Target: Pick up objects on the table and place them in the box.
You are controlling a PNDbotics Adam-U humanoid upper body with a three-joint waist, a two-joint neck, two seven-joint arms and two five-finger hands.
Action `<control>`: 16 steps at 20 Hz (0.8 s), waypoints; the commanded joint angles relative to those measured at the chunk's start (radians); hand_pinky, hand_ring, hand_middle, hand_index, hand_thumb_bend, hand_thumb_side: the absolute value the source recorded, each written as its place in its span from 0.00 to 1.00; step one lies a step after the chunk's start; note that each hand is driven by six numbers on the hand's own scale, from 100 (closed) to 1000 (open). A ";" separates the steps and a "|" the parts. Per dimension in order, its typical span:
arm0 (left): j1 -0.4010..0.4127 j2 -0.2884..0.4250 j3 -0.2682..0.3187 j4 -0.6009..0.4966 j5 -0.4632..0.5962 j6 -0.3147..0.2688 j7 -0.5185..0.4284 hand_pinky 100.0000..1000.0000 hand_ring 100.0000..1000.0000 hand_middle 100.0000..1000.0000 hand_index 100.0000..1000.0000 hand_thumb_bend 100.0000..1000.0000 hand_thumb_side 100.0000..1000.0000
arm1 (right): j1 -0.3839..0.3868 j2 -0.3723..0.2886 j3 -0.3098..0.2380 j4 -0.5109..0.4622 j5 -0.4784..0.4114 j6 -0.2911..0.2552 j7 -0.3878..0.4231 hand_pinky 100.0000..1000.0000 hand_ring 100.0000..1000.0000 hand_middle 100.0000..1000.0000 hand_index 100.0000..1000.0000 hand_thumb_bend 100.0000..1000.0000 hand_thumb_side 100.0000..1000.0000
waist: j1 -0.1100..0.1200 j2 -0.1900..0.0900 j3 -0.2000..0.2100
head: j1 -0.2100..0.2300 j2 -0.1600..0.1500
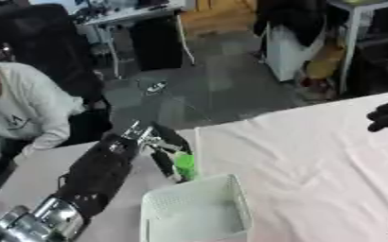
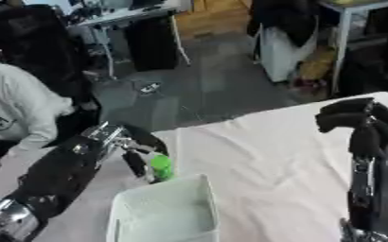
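Note:
My left hand [image 1: 160, 149] comes in from the lower left and is shut on a small green object [image 1: 185, 165], held just above the far rim of the white box [image 1: 232, 198]. The box sits on the white table near the bottom of the views and looks empty inside. My right hand [image 2: 355, 118] is raised at the right edge above the table, with its dark fingers curled and nothing in them.
The white table [image 1: 313, 151] spreads to the right of the box. A person in a white top sits at the far left edge, beyond the table. Desks, a dark cabinet and bags stand on the floor behind.

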 commanded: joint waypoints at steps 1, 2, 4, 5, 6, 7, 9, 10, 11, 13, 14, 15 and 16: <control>-0.010 0.017 0.014 -0.001 -0.008 -0.145 -0.147 1.00 1.00 1.00 1.00 0.66 0.75 | -0.025 0.009 0.001 -0.023 -0.002 0.000 0.002 0.33 0.46 0.49 0.51 0.00 1.00 | -0.005 -0.008 -0.002 | 0.012 -0.017; -0.009 0.016 0.015 0.001 -0.008 -0.142 -0.146 1.00 1.00 1.00 1.00 0.66 0.75 | -0.026 0.009 0.001 -0.024 -0.003 0.000 0.002 0.33 0.46 0.49 0.51 0.00 1.00 | -0.005 -0.007 -0.002 | 0.013 -0.017; -0.008 0.016 0.016 0.004 -0.009 -0.132 -0.145 0.92 1.00 1.00 1.00 0.62 0.72 | -0.026 0.010 0.001 -0.024 -0.003 0.000 0.003 0.32 0.46 0.49 0.51 0.00 1.00 | -0.004 -0.006 -0.003 | 0.014 -0.018; -0.008 0.015 0.016 0.005 -0.011 -0.125 -0.146 0.88 0.98 1.00 1.00 0.61 0.71 | -0.026 0.010 0.001 -0.024 -0.004 0.000 0.003 0.32 0.46 0.49 0.51 0.00 1.00 | -0.004 -0.006 -0.003 | 0.014 -0.018; -0.008 0.015 0.016 0.006 -0.012 -0.118 -0.146 0.81 0.93 1.00 1.00 0.57 0.69 | -0.026 0.010 0.001 -0.024 -0.004 0.000 0.004 0.32 0.46 0.49 0.51 0.00 1.00 | -0.004 -0.006 -0.002 | 0.014 -0.017; -0.007 0.014 0.016 0.007 -0.013 -0.111 -0.146 0.74 0.88 1.00 0.98 0.55 0.68 | -0.026 0.010 0.001 -0.024 -0.004 0.000 0.004 0.32 0.46 0.49 0.51 0.00 1.00 | -0.004 -0.006 -0.002 | 0.014 -0.017; -0.008 0.013 0.017 0.010 -0.011 -0.098 -0.146 0.65 0.81 0.97 0.93 0.50 0.65 | -0.026 0.010 0.000 -0.024 -0.004 0.001 0.004 0.32 0.46 0.49 0.51 0.00 1.00 | -0.003 -0.006 -0.001 | 0.014 -0.016; -0.008 0.013 0.017 0.010 -0.010 -0.090 -0.145 0.52 0.74 0.92 0.88 0.43 0.65 | -0.026 0.010 0.001 -0.024 -0.004 0.001 0.004 0.32 0.46 0.49 0.51 0.00 1.00 | -0.003 -0.007 0.000 | 0.014 -0.016; -0.008 0.013 0.016 0.009 -0.010 -0.082 -0.144 0.42 0.65 0.85 0.82 0.36 0.65 | -0.026 0.010 0.001 -0.023 -0.003 0.000 0.005 0.32 0.46 0.49 0.51 0.00 1.00 | -0.003 -0.007 0.000 | 0.014 -0.016; -0.007 0.012 0.015 0.008 -0.008 -0.069 -0.139 0.17 0.45 0.68 0.70 0.20 0.71 | -0.025 0.009 0.000 -0.023 -0.003 0.000 0.005 0.32 0.46 0.49 0.51 0.00 1.00 | -0.004 -0.007 0.001 | 0.015 -0.015; -0.007 0.011 0.014 0.005 -0.004 -0.067 -0.130 0.03 0.35 0.58 0.65 0.10 0.79 | -0.025 0.009 0.000 -0.023 -0.003 0.000 0.005 0.32 0.46 0.49 0.51 0.00 1.00 | -0.004 -0.007 0.002 | 0.015 -0.016; -0.005 0.010 0.011 0.003 0.002 -0.067 -0.118 0.00 0.32 0.55 0.63 0.05 0.83 | -0.025 0.009 0.000 -0.023 -0.002 0.001 0.004 0.32 0.46 0.49 0.51 0.00 1.00 | -0.004 -0.007 0.002 | 0.015 -0.016; -0.004 0.008 0.008 -0.001 0.008 -0.070 -0.102 0.00 0.20 0.46 0.55 0.02 0.82 | -0.025 0.009 0.000 -0.022 -0.002 0.001 0.005 0.32 0.46 0.49 0.51 0.00 1.00 | -0.004 -0.008 0.002 | 0.014 -0.016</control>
